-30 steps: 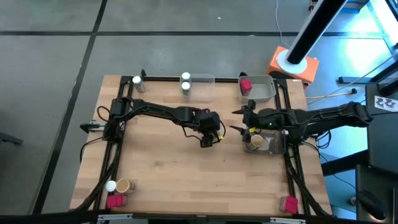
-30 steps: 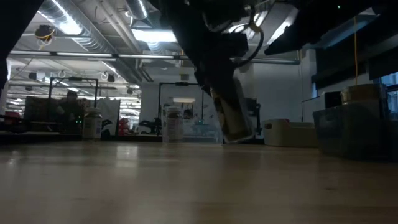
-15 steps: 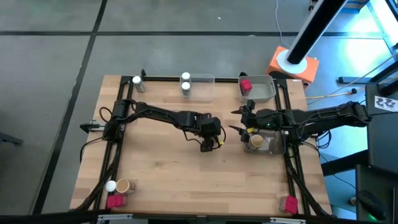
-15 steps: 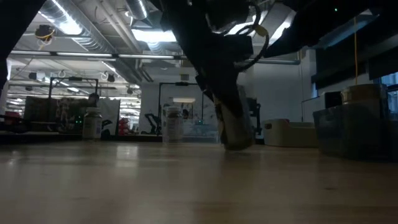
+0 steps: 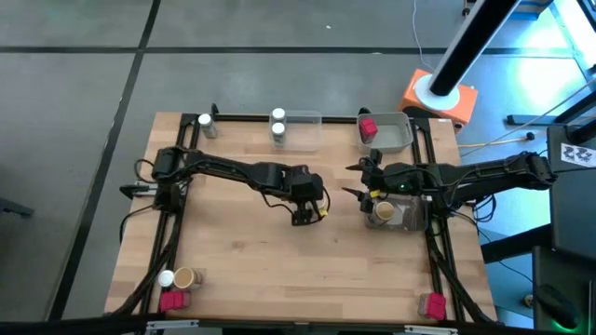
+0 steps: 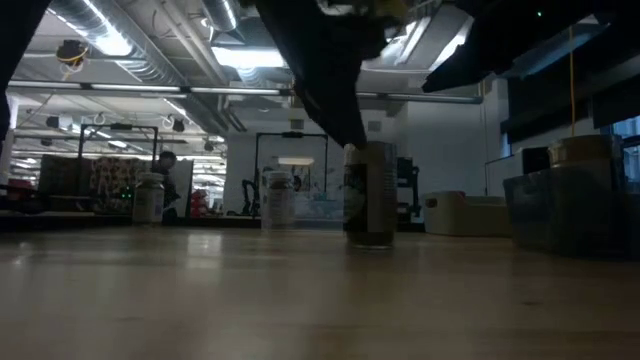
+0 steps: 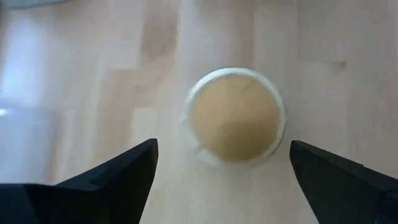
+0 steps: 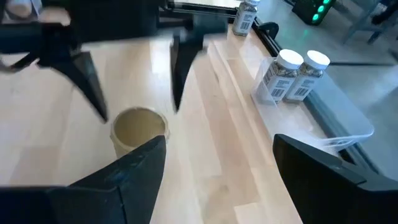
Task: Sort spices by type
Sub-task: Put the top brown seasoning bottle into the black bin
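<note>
A tan-brown round jar stands upright on its base near the table's middle; the left wrist view looks down on its top. My left gripper hovers open just above it, one finger on either side, and touches nothing. In the high view this gripper covers the jar. My right gripper waits open at the table's right, pointing toward the jar, above a tray that holds another tan jar.
A clear tray at the far edge holds two white-lidded jars. A grey tray holds a red packet. One white-lidded jar stands far left. Near left are a white-lidded jar, a tan jar and a red packet. Another packet lies near right.
My left gripper brought the tan jar down tilted, set it upright on the table, let go of it and rose, drawing slightly toward the table's left. The jar now stands alone. A person in the room behind has walked toward the right.
</note>
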Tool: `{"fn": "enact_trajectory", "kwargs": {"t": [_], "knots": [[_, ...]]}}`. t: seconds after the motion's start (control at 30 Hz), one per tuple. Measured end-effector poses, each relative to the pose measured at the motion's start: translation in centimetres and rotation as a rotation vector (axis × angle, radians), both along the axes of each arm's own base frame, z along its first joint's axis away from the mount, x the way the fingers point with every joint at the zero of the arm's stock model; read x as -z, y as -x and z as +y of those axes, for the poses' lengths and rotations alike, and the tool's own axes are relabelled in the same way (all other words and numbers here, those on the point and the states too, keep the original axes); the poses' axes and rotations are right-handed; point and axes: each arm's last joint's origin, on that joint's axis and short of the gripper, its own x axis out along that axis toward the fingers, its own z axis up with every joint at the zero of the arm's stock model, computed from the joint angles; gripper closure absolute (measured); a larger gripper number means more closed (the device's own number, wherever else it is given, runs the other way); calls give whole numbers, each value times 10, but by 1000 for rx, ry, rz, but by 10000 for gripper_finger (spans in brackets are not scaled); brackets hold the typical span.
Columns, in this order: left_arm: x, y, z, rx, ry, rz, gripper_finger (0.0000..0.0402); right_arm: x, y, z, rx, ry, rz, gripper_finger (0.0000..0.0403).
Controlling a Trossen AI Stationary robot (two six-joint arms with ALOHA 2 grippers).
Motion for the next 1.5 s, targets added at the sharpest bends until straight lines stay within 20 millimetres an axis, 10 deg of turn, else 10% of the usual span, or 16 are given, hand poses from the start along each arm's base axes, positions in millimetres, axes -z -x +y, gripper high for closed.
{"fn": "enact_trajectory", "kwargs": {"t": [0.27,0.6,1.5], "knots": [[-18,34,-15,-50,-93,-6,54,7,-15,4,-86,-87,-19,99],[22,63,-15,-79,-59,-102,54,47,-58,10,-132,-147,19,14],[43,59,1,-90,-62,-363,54,99,-93,13,-150,-138,43,33]]}}
